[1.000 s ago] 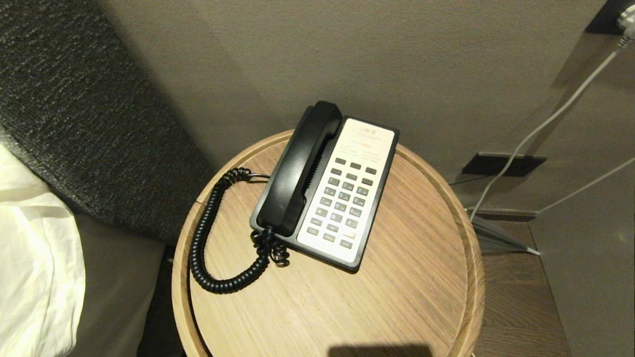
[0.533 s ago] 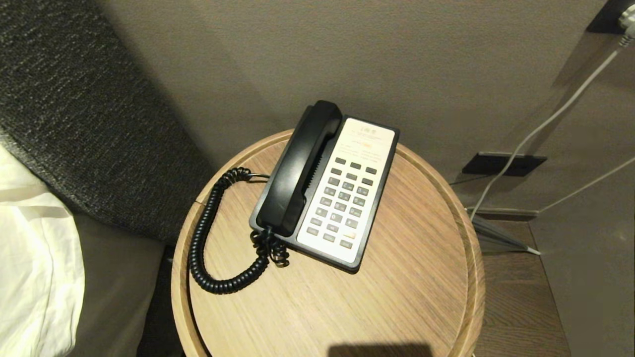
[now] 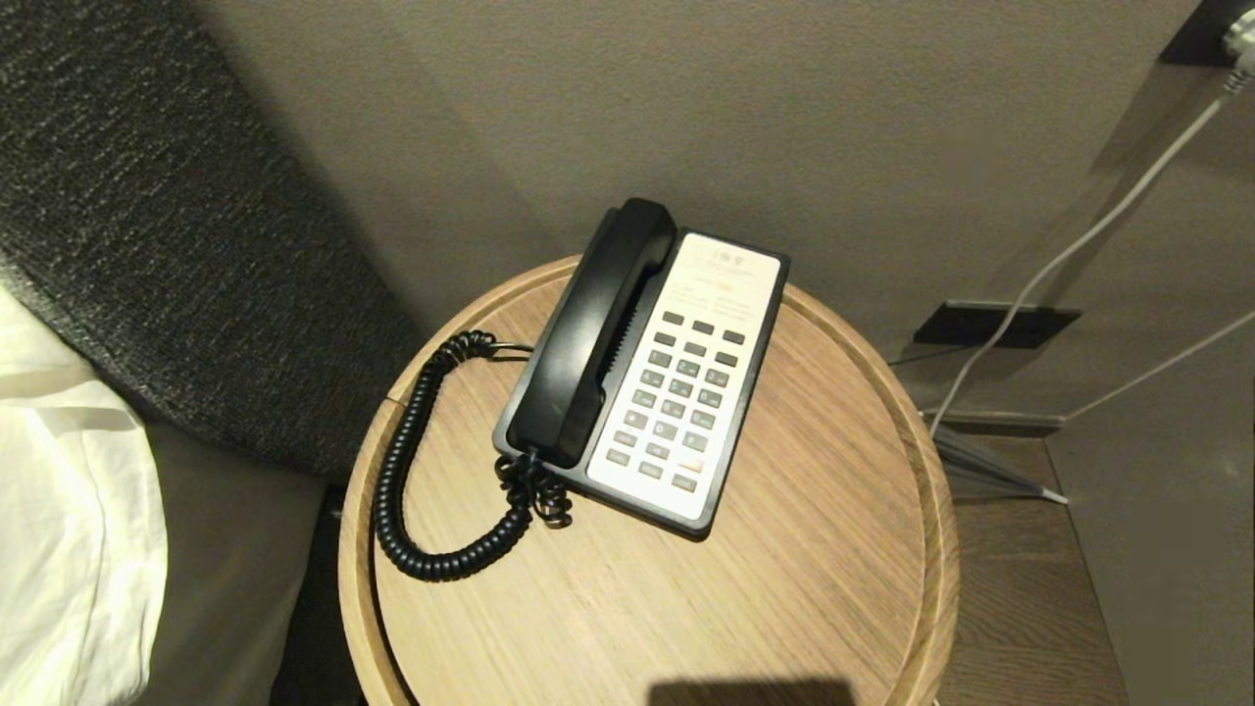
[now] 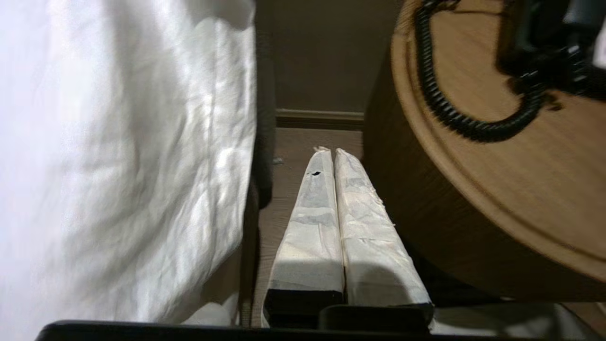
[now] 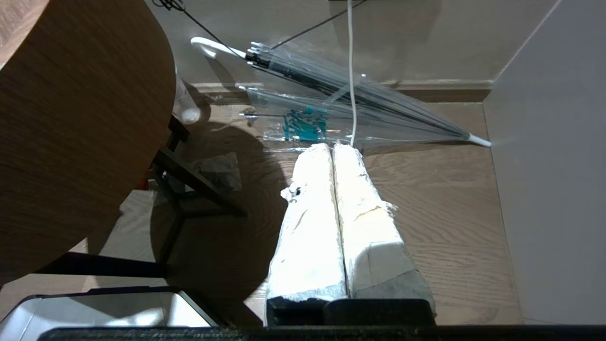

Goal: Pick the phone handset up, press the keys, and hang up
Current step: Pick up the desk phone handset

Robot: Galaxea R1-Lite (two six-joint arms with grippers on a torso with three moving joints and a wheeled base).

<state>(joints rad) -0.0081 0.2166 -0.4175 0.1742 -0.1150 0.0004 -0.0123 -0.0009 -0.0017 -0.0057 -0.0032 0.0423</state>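
Handset (image 3: pixel 588 338) lies cradled on the phone (image 3: pixel 686 392), long axis running near-left to far-right; left gripper (image 4: pixel 330 151) and right gripper (image 5: pixel 331 147) both clenched, empty

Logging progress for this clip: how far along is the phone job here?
Nothing looks done: the phone handset lies in its cradle on the phone base. In hand: only the left hand, shut and empty, low between bed sheet and round table. The right hand hangs shut over the floor. Lifting, key presses and hanging up remain.
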